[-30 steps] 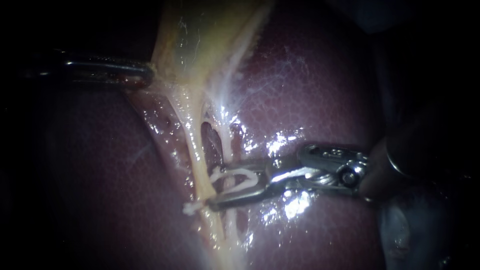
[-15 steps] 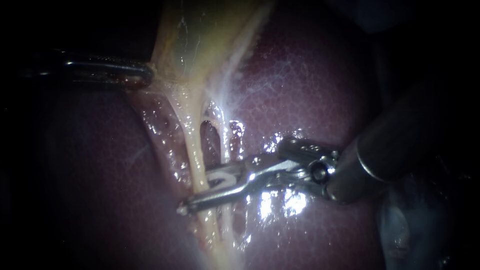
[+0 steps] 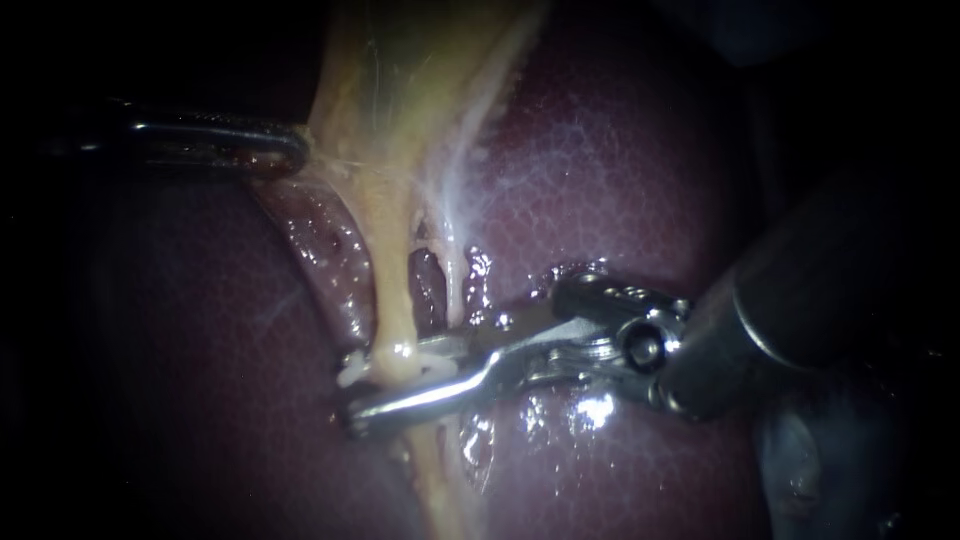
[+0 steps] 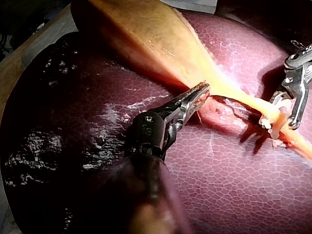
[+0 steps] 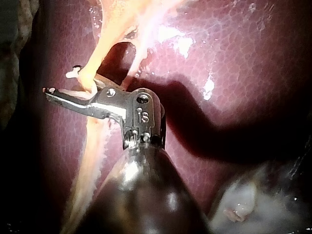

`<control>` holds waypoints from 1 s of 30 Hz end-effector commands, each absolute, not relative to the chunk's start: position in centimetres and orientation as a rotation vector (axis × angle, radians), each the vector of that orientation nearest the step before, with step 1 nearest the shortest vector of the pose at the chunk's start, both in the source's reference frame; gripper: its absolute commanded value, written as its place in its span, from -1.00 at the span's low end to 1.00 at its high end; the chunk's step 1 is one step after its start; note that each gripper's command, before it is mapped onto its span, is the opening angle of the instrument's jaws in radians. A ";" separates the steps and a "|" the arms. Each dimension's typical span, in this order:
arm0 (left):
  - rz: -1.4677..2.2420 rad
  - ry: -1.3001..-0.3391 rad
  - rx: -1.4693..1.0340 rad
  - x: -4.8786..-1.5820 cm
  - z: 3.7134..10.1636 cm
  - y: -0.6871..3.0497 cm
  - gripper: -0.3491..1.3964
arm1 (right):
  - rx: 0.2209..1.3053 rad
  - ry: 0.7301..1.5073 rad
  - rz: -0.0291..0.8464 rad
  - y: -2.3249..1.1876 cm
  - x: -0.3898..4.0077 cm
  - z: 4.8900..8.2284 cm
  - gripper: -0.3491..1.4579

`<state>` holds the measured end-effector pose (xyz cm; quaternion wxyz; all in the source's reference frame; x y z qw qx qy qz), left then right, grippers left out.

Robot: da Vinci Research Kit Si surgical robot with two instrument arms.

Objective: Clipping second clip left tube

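Item: left tube point(image 3: 392, 290), a pale yellow, glistening strand of tissue running down from the gallbladder neck across the liver. It is drawn straight and is pinched to a bulge where the instrument crosses it, about midway along its visible length. On it: a small white clip point(image 3: 428, 366) of plastic, wrapped round the tube at the bulge, one white end jutting past the tube's far side. Holder: right instrument point(image 3: 370, 390), a dark shaft with a bright steel wrist and two long slim steel jaws. The jaws are closed onto the white clip, with the tube inside it. They lie squarely across the tube, and their tips reach beyond it, apparently so that the clip spans the full width and cannot half-catch. Judged stage: clip being pressed home, release not yet made. Neighbour: right tube point(image 3: 455, 285), a thinner whitish strand just beside the left one, parted from it by a dark window of liver. It meets the jaws nearer their hinge, and whether it lies clear of the grip cannot be told, so that is the thing to check. Counter-hold: left instrument point(image 3: 290, 150), a dark slender shaft with ridged jaws clamped on the edge of the gallbladder point(image 3: 400, 90), a tan-yellow translucent sac. Its pull to the side appears to keep both tubes taut, separated and lifted off the bed. Ground: liver point(image 3: 620, 170), a dark maroon, mottled, wet surface under everything. No other clip on this tube can be made out with certainty.
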<state>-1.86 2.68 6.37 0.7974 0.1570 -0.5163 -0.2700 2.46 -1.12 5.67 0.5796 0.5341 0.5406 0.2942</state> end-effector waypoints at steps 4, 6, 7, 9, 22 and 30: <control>-0.580 -1.108 0.337 -1.85 6.37 2.68 -1.00 | 1.249 1.263 0.687 -1.12 2.42 5.68 -0.22; -0.580 -1.108 0.337 -1.85 6.37 2.68 -1.00 | 1.249 1.263 0.686 -1.12 2.40 5.69 -0.28; -0.580 -1.108 0.337 -1.85 6.37 2.68 -1.00 | 1.249 1.263 0.686 -1.12 2.39 5.70 -0.32; -0.580 -1.108 0.337 -1.85 6.37 2.68 -1.00 | 1.250 1.263 0.686 -1.12 2.39 5.70 -0.38; -0.582 -1.107 0.334 -1.86 6.37 2.68 -1.00 | 1.266 1.259 0.664 -1.13 2.39 5.72 -1.00; -0.582 -1.107 0.334 -1.86 6.37 2.68 -1.00 | 1.257 1.266 0.654 -1.13 2.39 5.74 -1.00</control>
